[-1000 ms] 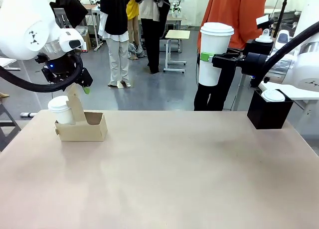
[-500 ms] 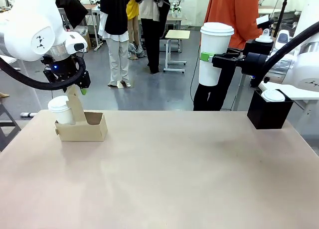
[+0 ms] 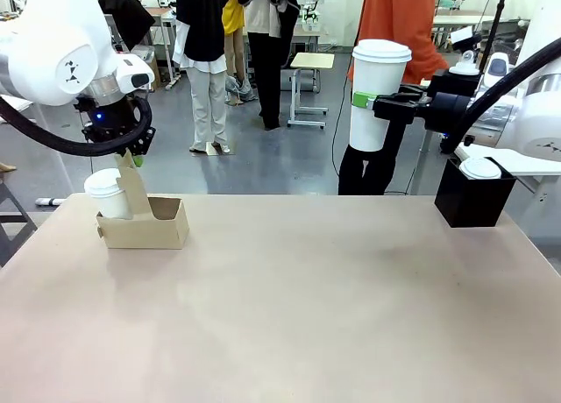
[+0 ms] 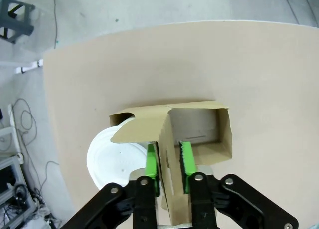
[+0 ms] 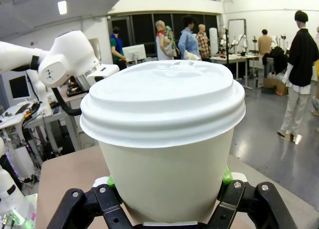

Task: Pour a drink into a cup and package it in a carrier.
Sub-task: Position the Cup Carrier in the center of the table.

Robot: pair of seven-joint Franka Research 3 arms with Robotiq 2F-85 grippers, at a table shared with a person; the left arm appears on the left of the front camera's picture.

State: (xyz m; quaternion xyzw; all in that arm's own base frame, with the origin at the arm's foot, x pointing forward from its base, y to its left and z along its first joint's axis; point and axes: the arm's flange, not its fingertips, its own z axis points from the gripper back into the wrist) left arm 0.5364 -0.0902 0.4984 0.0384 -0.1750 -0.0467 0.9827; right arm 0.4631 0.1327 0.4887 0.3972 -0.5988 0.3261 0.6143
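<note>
High above the far edge of the table, right of centre, the cup stands upright with its white lid on, clear of the surface. The right gripper is clamped on the cup's lower half, its fingers reaching in from the right side. The destination, the carrier, rests on the table near the far left corner, well apart from the cup and well below it. The carrier's long axis runs left to right across the table. A second lidded cup occupies the left pocket; the empty pocket is on the right, the side facing the held cup. The required travel is judged to be leftward across the table, then straight down into that pocket, with the cup kept vertical. The left gripper sits over the upright handle panel, one green pad on each side with little gap; whether the pads actually press the cardboard cannot be told. A black box stands at the far right, outside the path.
</note>
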